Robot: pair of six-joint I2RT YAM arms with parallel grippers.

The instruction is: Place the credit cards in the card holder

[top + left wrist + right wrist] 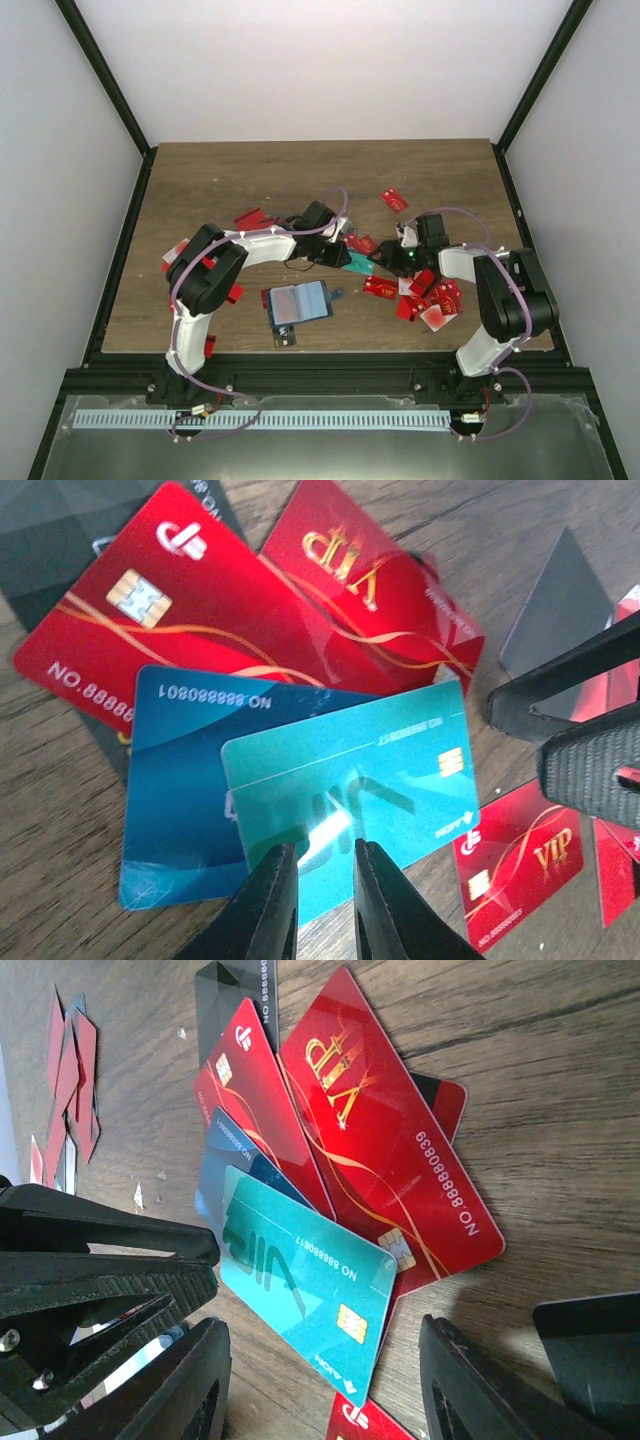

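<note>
Nearest our left wrist camera, the left end effector (327, 905) has its fingers narrowly apart over the near edge of a teal card (350, 780). This card tops a fanned pile of credit cards (200, 610) on the tabletop (490, 520). We judge it light, stiff and slick, best pinched at that raised edge. Both arms reach inward with wrists pitched down, and the right end effector (325, 1400) gapes wide. The card holder (300, 303) lies open toward the front edge.
</note>
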